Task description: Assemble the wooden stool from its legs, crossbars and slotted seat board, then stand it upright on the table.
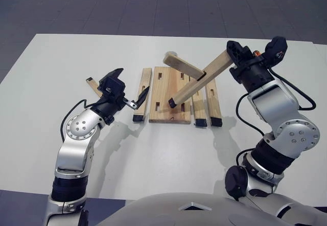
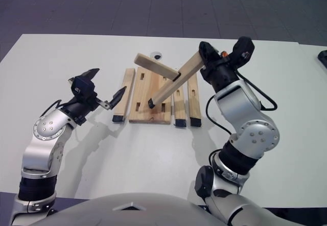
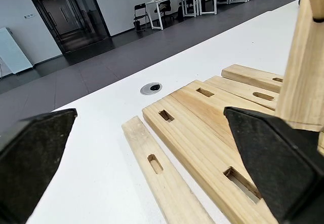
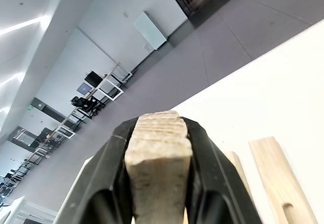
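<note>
The slotted seat board [image 1: 164, 94] lies flat in the middle of the white table [image 1: 56, 67]. My right gripper [image 1: 231, 57] is shut on the top end of a wooden leg [image 1: 196, 83]. That leg slants down toward the board, its black foot [image 1: 172, 103] just above it. A crossbar [image 1: 180, 65] sticks out from the held leg's slot. One loose leg [image 1: 143, 92] lies left of the board and two more [image 1: 213, 99] lie to its right. My left gripper [image 1: 129, 87] hangs open beside the left leg, holding nothing. The right wrist view shows the jaws tight on the leg end [image 4: 158, 155].
A short wooden piece [image 1: 93, 86] lies behind my left gripper. A round cable hole [image 2: 156, 56] sits in the table beyond the board. The table's front half is bare. Dark floor lies past the far edge.
</note>
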Robot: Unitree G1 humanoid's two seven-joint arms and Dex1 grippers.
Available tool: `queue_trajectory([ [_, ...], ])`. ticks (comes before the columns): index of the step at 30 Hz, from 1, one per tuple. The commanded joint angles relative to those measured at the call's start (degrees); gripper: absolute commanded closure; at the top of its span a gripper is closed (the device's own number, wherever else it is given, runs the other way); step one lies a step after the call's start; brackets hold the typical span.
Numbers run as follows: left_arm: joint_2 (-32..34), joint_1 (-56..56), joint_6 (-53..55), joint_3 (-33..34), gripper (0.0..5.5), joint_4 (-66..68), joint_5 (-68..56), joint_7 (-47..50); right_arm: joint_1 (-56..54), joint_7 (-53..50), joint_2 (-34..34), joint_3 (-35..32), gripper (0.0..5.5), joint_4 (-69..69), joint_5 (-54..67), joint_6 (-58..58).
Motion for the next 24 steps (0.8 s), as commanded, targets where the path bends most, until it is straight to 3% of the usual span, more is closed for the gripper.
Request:
queue_trajectory([
  [1, 0.47, 1.93, 0.14, -2.21, 0.10, -1.41, 0.41, -0.55, 2.16, -3.67, -2.43, 1.28, 4.48, -1.95, 4.05, -1.99],
  [12, 2.77, 3.88, 0.36, -8.07, 0.10, -2.19, 1.36, -3.77, 4.83, -2.19, -10.56, 2.49, 4.48, 2.59, 2.59, -7.96],
  [19, 1.92, 2.29, 0.13, -10.08, 0.10, -1.06, 1.65, -3.43, 9.90, 3.94, -11.51, 6.52, 4.48, 3.52, -5.77, -12.68],
  [24, 3.04, 1.48, -1.00, -13.15, 0.10, 0.65, 3.96, -4.83, 12.80, 9.94, -11.53, 12.93, 4.47, 4.25, -16.12, -18.12],
])
